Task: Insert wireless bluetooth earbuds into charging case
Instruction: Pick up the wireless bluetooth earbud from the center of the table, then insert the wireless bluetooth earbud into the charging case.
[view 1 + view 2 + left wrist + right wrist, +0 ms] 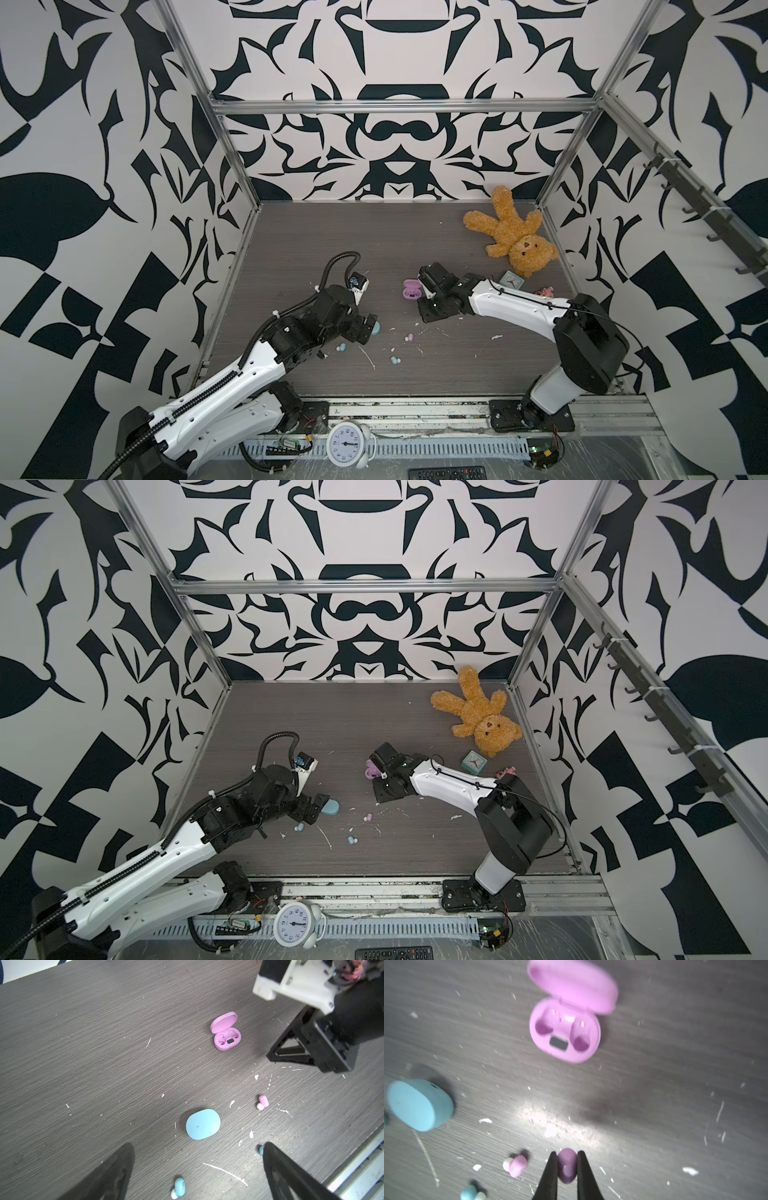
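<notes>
The right gripper (pixel 567 1154) clamps a pink bud (pixel 566 1164) between its fingers (pixel 551 1169). A second pink bud (pixel 518 1165) lies on the table (pixel 675 1064) just beside them, and the open pink case (pixel 564 1036) sits ahead of the tips. The left gripper (pixel 198 1145) gapes, holding nothing. One blue bud (pixel 179 1187) lies on the table well below its fingers (pixel 116 1172), a second blue bud (pixel 261 1150) lies there too, partly hidden by one fingertip, and the shut blue case (pixel 202 1124) rests just beyond.

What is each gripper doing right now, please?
Left gripper: open, holding nothing.
Right gripper: shut on a pink earbud.
</notes>
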